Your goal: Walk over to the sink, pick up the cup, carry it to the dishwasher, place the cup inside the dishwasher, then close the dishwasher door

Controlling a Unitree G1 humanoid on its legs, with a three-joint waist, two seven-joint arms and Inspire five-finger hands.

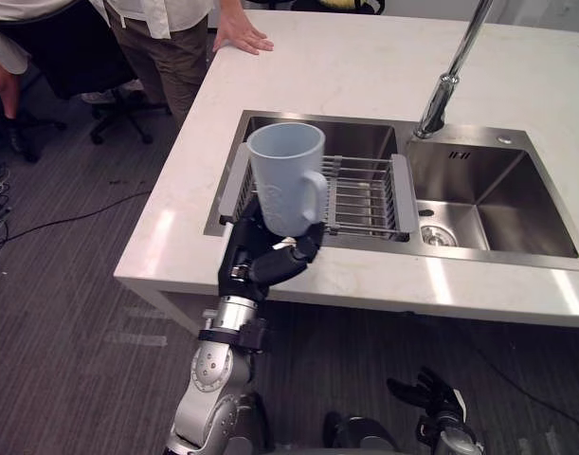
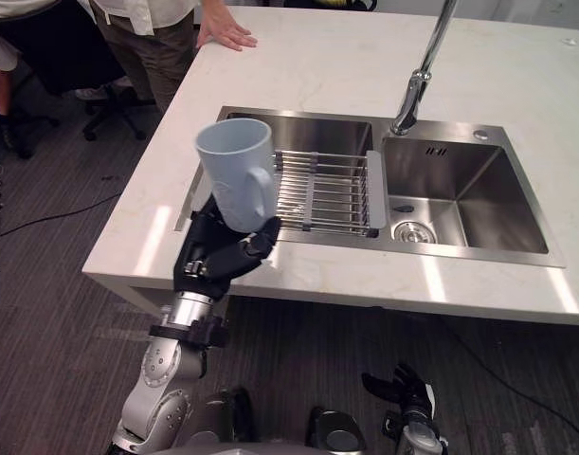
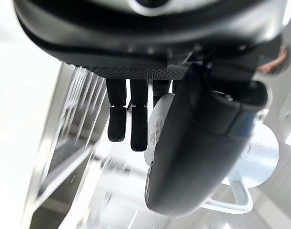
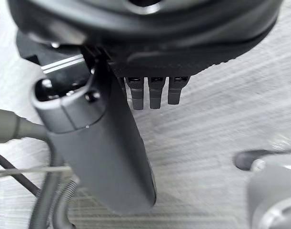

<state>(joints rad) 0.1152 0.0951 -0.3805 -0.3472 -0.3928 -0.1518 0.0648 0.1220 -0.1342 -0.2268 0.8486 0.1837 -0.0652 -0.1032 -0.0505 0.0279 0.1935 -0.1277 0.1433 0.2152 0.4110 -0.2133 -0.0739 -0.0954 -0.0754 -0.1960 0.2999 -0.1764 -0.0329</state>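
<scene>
I have the pale blue ceramic cup in my left hand. It sits upright, mouth up, in the air above the front left corner of the double stainless steel sink. The fingers are curled round the cup's lower body and base, and the handle faces the sink's right basin. I can't quite make out whether a finger props the handle from below.

I'd judge the cup stiff, smooth-glazed and breakable, and fairly heavy for so low a grip. It could tip or slide if I swing round fast, so a hold higher on the body would be steadier.

My right hand hangs low over the grey carpet in front of the sink, fingers straight and holding nothing.

A wire dish rack lies across the sink's left basin, just behind the cup. The chrome tap rises at the sink's back edge. A person stands beyond the sink's far left corner, one hand on the white stone worktop, so I'd turn away with care.
</scene>
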